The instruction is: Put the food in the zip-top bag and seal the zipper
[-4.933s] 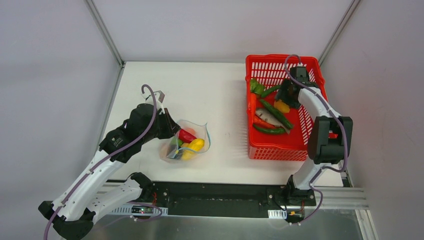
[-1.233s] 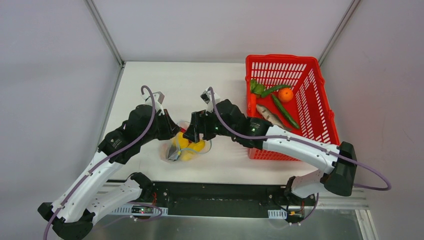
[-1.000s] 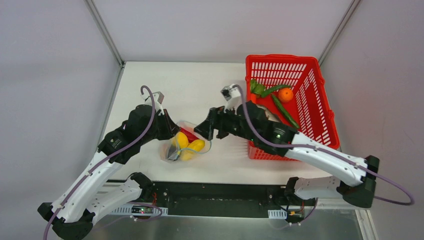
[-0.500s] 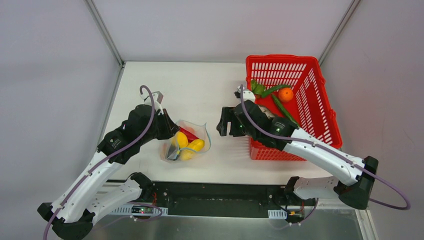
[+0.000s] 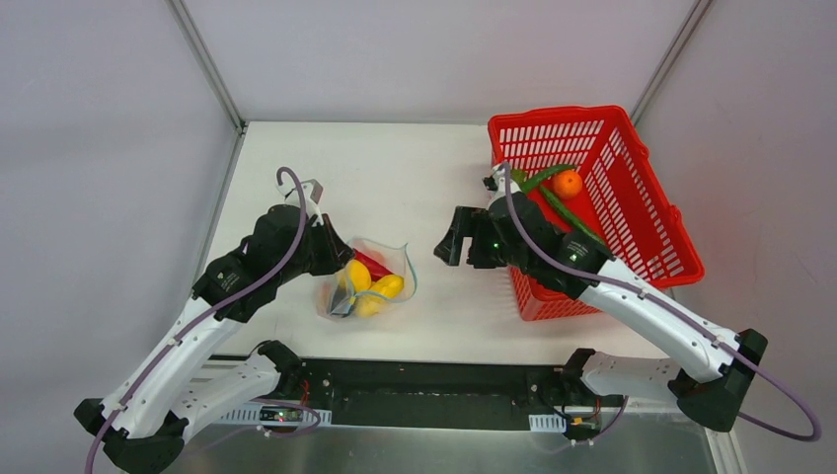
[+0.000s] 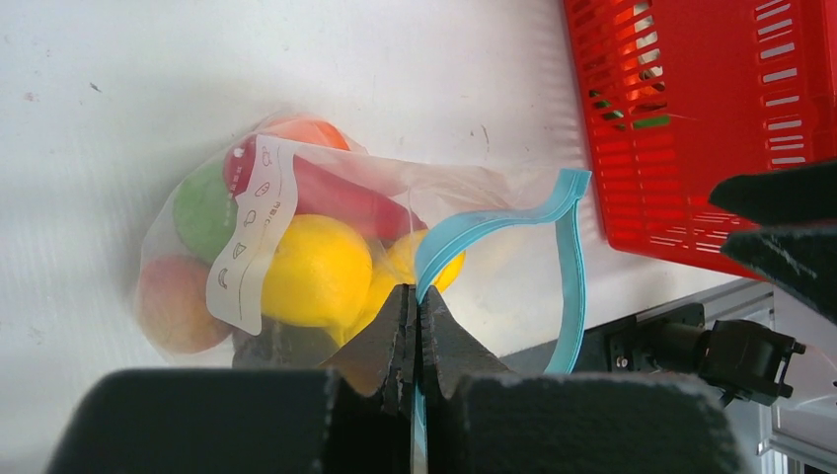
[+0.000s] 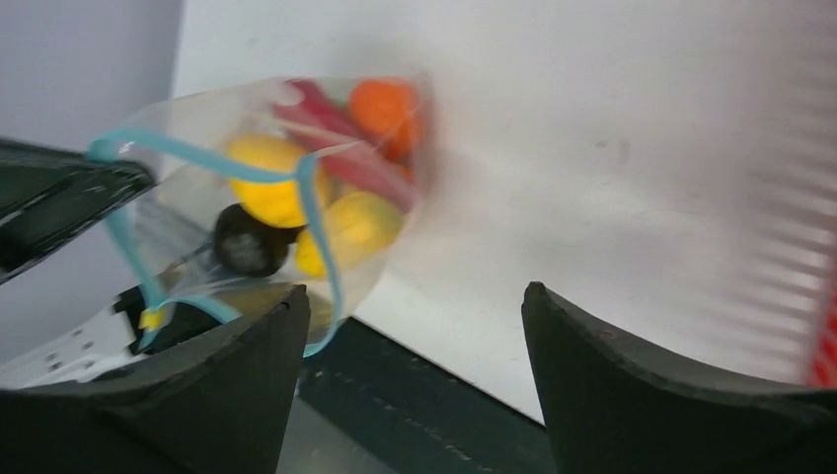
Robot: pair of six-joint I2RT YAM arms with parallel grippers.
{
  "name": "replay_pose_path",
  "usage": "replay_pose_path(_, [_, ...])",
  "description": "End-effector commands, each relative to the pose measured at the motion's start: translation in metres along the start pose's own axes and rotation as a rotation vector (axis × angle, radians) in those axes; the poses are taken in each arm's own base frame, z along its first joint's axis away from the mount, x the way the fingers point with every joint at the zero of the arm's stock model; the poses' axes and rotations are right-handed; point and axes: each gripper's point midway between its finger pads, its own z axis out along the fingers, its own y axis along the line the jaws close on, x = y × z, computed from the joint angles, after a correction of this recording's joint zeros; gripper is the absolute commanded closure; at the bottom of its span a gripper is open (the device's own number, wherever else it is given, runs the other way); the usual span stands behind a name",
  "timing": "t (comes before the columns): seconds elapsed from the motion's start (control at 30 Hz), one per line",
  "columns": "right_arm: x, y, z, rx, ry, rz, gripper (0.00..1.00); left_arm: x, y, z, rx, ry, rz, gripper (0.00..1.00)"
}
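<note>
Top external view is showing the bag (image 5: 393, 255) lying open on the counter (image 5: 395, 178), left of the basket (image 5: 642, 212), with food (image 6: 316, 272) sitting inside it. My left end effector (image 6: 415, 296) is clamping together on the zipper (image 6: 568, 257). My right end effector (image 7: 415, 296) is hovering between bag and basket, spread wide apart and gripping nothing.

Bright, even light, soft shadows. Right wrist view motion-blurred, basket (image 7: 827, 360) smeared. Other views sharp.
</note>
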Motion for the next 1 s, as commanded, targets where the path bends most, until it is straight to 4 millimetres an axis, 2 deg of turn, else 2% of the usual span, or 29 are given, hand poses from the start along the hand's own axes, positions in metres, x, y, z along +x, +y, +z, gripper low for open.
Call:
replay_pose_path(0.0, [0.01, 0.074, 0.0, -0.347, 0.075, 0.085, 0.2, -0.018, -0.015, -0.006, 0.052, -0.045, -0.02, 1.0])
replay_pose_path(0.17, [0.032, 0.096, 0.026, -0.348, 0.147, 0.035, 0.24, -0.016, -0.017, -0.006, 0.059, -0.031, -0.013, 1.0])
replay_pose_path(0.3, [0.043, 0.094, 0.047, -0.268, 0.162, 0.034, 0.38, -0.017, -0.017, -0.007, 0.059, -0.033, -0.012, 1.0])
replay_pose_path(0.43, [0.047, 0.083, 0.057, -0.173, 0.129, -0.006, 0.59, -0.016, -0.015, -0.008, 0.051, -0.032, -0.006, 1.0])
replay_pose_path(0.5, [0.045, 0.086, 0.055, -0.194, 0.119, -0.02, 0.81, -0.016, -0.014, -0.008, 0.051, -0.032, -0.003, 1.0])
replay_pose_path(0.57, [0.042, 0.093, 0.05, -0.242, 0.107, -0.031, 0.96, -0.016, -0.016, -0.008, 0.055, -0.03, -0.002, 1.0])
replay_pose_path(0.6, [0.041, 0.097, 0.048, -0.27, 0.101, -0.04, 1.0, -0.016, -0.017, -0.007, 0.06, -0.027, -0.001, 1.0])
replay_pose_path(0.67, [0.038, 0.104, 0.043, -0.315, 0.089, -0.062, 1.0, -0.015, -0.021, -0.008, 0.085, -0.015, 0.017, 1.0])
replay_pose_path(0.7, [0.035, 0.104, 0.042, -0.32, 0.079, -0.075, 1.0, -0.013, -0.026, -0.008, 0.112, 0.0, 0.029, 0.93])
replay_pose_path(0.77, [0.029, 0.101, 0.041, -0.309, 0.051, -0.103, 1.0, -0.01, -0.035, -0.011, 0.171, 0.016, 0.057, 0.64])
replay_pose_path(0.9, [0.012, 0.095, 0.035, -0.313, 0.0, -0.148, 1.0, -0.005, -0.057, -0.019, 0.312, 0.042, 0.123, 0.34])
replay_pose_path(0.97, [0.006, 0.097, 0.03, -0.335, -0.01, -0.177, 1.0, 0.0, -0.069, -0.025, 0.394, 0.067, 0.156, 0.26])
